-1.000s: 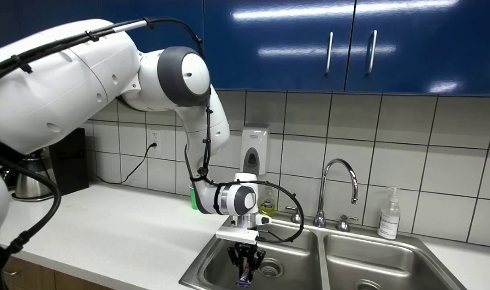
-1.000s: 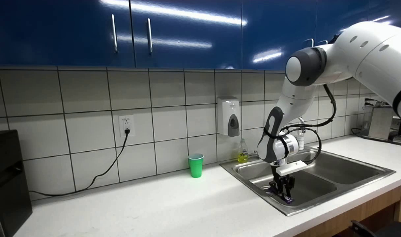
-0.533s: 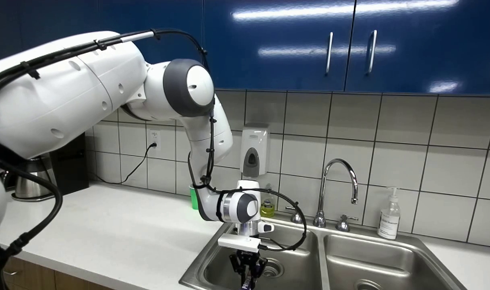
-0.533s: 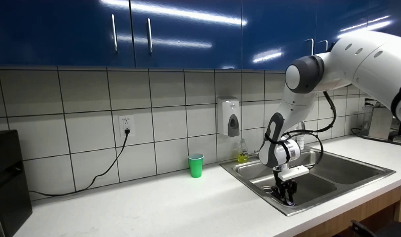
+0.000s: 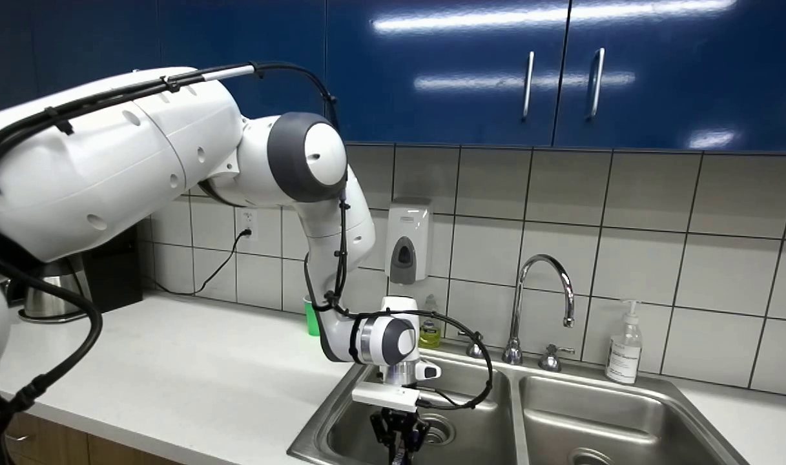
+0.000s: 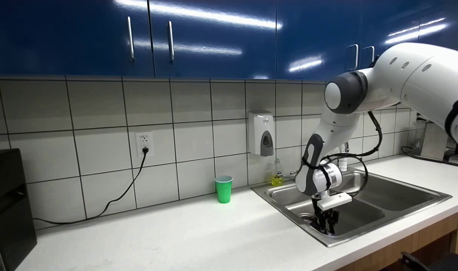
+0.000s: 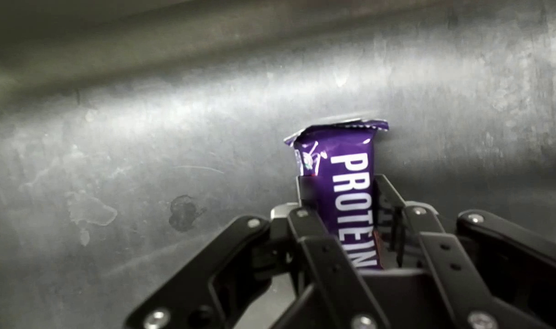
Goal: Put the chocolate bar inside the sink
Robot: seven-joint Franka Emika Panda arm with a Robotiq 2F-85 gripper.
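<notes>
The chocolate bar, in a purple wrapper with white PROTEIN lettering, shows in the wrist view [image 7: 348, 183] between my fingers. My gripper [image 7: 344, 192] is shut on it, one finger along each long side; its far end sticks out past the fingertips. The stainless steel double-basin sink shows in both exterior views [image 5: 329, 413] [image 6: 364, 227]. My gripper [image 5: 399, 447] points down inside its left basin, near the drain, and it also shows in an exterior view [image 6: 329, 229]. The bar's lower end is cut off or dark in the exterior views. I cannot tell whether it touches the basin floor.
A chrome arched faucet [image 5: 517, 310] stands behind the sink. A yellow soap bottle [image 6: 277, 176] and a pump bottle [image 5: 625, 352] stand at its back edge. A green cup [image 6: 224, 190] stands on the white counter [image 6: 157, 233]. The divider [image 5: 518, 420] separates the basins.
The arm has lowered, bringing my gripper and the bar deeper into the left basin and slightly to the side. In the last half second it moved less. The bar stays between the fingers.
</notes>
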